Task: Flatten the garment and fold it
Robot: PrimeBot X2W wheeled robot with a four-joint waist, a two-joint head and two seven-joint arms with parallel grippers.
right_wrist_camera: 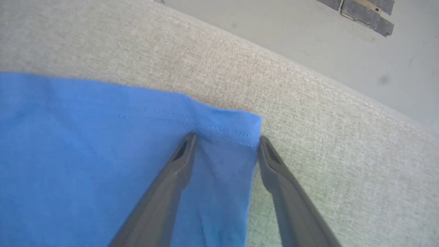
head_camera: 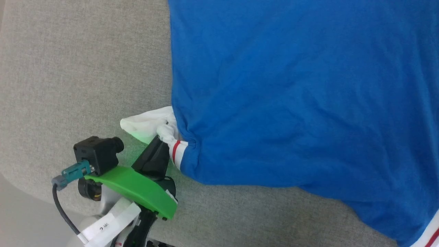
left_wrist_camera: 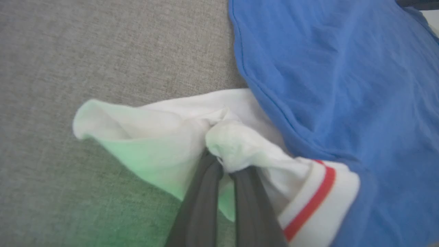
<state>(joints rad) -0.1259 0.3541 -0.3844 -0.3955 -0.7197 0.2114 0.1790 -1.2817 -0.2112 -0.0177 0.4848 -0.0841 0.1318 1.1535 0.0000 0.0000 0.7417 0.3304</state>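
So the big grey fabric-covered counter (head_camera: 85,68) takes up the left and near side of the head view. A bright blue jersey-style T-shirt (head_camera: 291,85) is spread over the right and far part of it, lying pretty flat with a few soft wrinkles. Its near-left corner is bunched up where the white sleeve with the red-and-white striped cuff (head_camera: 147,125) pokes out to the left from under the blue body.

The left gripper (left_wrist_camera: 219,161) comes in from the near-left, and its two dark fingers are clamped together on a wad of that white sleeve just beside the cuff. The sleeve is puckered into a little knot right at the fingertips, and the rest of it fans out onto the grey.

The right gripper (right_wrist_camera: 227,137) is spread wide over a hemmed corner of the blue cloth. One finger is above the blue, the other is above bare grey just past the shirt's edge, and there's nothing pinched between them. Can't tell if the tips actually touch the fabric.
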